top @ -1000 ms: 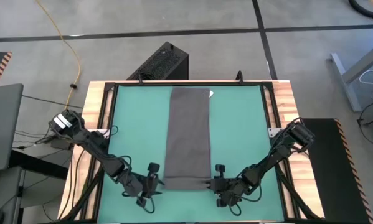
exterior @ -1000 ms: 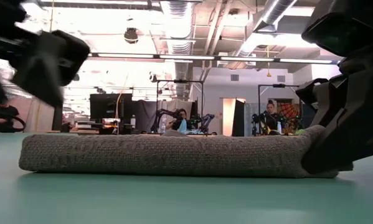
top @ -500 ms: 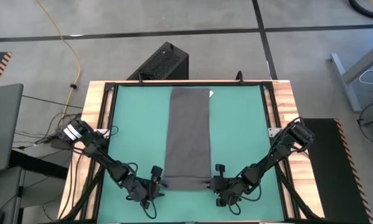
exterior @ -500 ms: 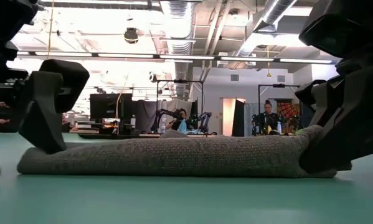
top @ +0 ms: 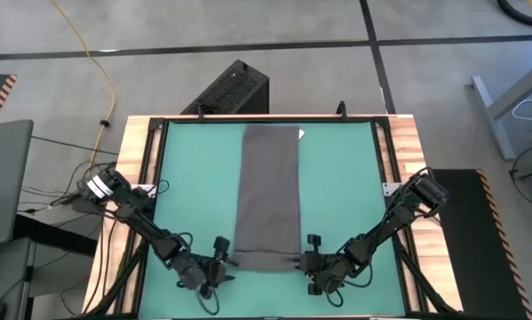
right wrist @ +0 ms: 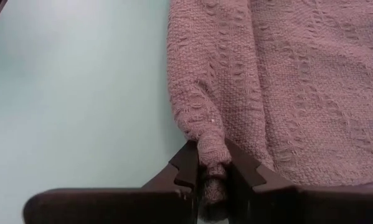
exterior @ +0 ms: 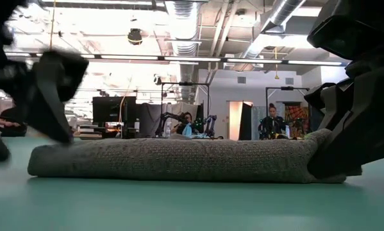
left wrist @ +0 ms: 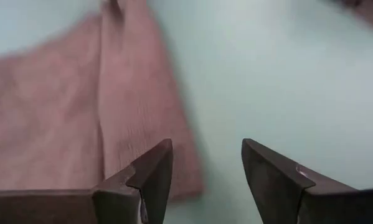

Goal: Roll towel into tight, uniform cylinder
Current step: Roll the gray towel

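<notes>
The dark grey towel (top: 268, 191) lies flat, lengthwise from the far edge to the near edge of the green mat (top: 354, 178). Its white tag (top: 301, 135) is at the far right corner. Its near edge forms a thick low roll (exterior: 172, 160). My right gripper (top: 308, 256) is shut on the roll's right end. My left gripper (top: 219, 256) is open at the roll's left end. In the left wrist view (left wrist: 205, 155) one finger stands over the towel's corner (left wrist: 174, 168) and the other over bare mat. My right gripper pinches the right end of the towel's rolled near edge (right wrist: 211, 149) between its two fingers, several layers bunched together. The fingers slant down from the table's right near side. The towel rests on the mat. My left gripper: I cannot tell whether its finger touches the towel.
A black box (top: 234, 89) stands on the floor beyond the table's far edge. A black frame (top: 137, 151) borders the mat. There is free mat on both sides of the towel. People and equipment (exterior: 275, 122) show in the room behind.
My left gripper has come in toward the towel's near left corner and has come down a little. The roll's left end has shifted slightly toward the right. My right gripper has kept its hold.
</notes>
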